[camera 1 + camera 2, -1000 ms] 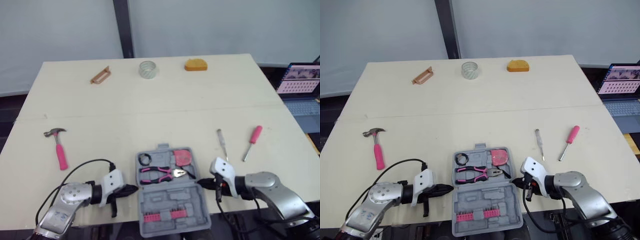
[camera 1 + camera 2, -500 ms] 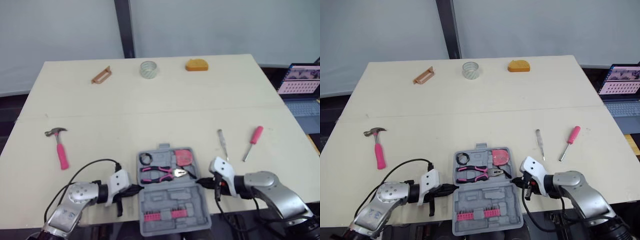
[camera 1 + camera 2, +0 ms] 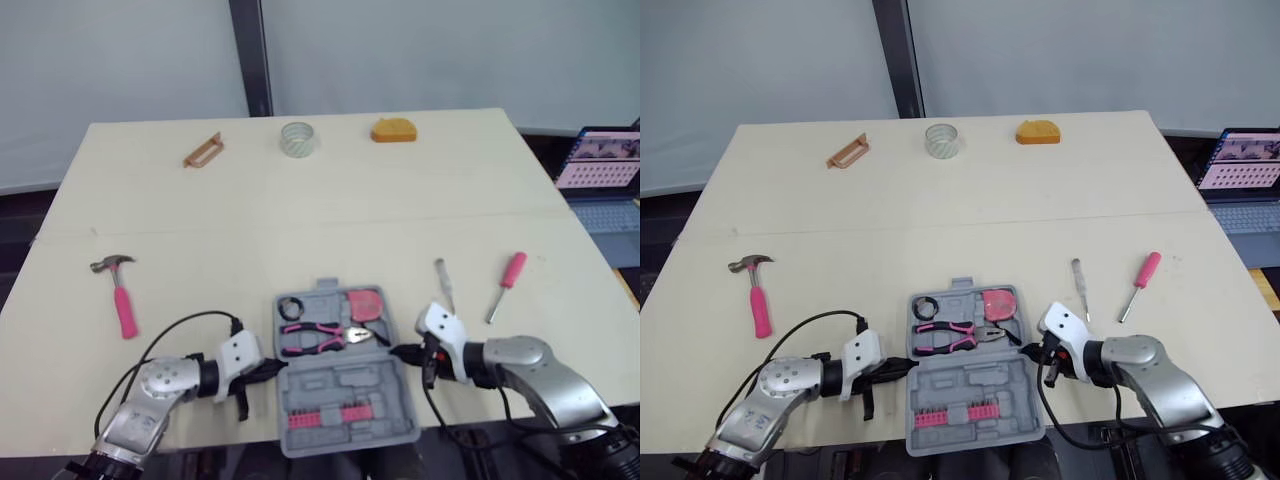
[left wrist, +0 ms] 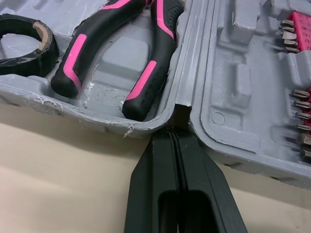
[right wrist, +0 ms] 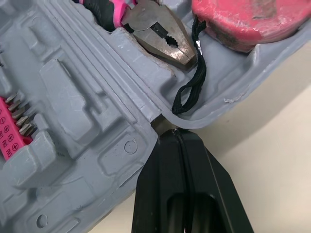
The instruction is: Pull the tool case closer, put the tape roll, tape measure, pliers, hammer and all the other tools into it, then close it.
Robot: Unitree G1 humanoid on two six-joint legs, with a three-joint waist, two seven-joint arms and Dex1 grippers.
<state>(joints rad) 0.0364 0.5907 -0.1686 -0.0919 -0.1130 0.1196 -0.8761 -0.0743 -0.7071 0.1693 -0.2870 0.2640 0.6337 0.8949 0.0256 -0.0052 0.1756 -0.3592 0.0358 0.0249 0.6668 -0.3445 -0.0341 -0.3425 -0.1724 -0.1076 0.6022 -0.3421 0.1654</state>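
Note:
The grey tool case point(image 3: 345, 395) lies open near the table's front edge. It holds a black tape roll point(image 4: 24, 44), pink-handled pliers point(image 4: 148, 77), a pink tape measure point(image 5: 243, 19) and a row of bits point(image 3: 325, 417). My left gripper point(image 3: 272, 368) is shut, its tip touching the hinge notch on the case's left side. My right gripper point(image 3: 397, 352) is also shut and touches the hinge notch on the right side. A pink hammer point(image 3: 120, 298) lies to the left. A pink screwdriver point(image 3: 505, 282) and a thin metal tool point(image 3: 443, 280) lie to the right.
Along the table's far edge sit a brown handle-like piece point(image 3: 202, 150), a clear tape roll point(image 3: 297, 137) and an orange object point(image 3: 392, 130). A laptop point(image 3: 600, 160) stands off the table's right side.
My left gripper has closed the gap to the case's left side. The case has shifted slightly away from the table's front edge, with both gripper tips against it.

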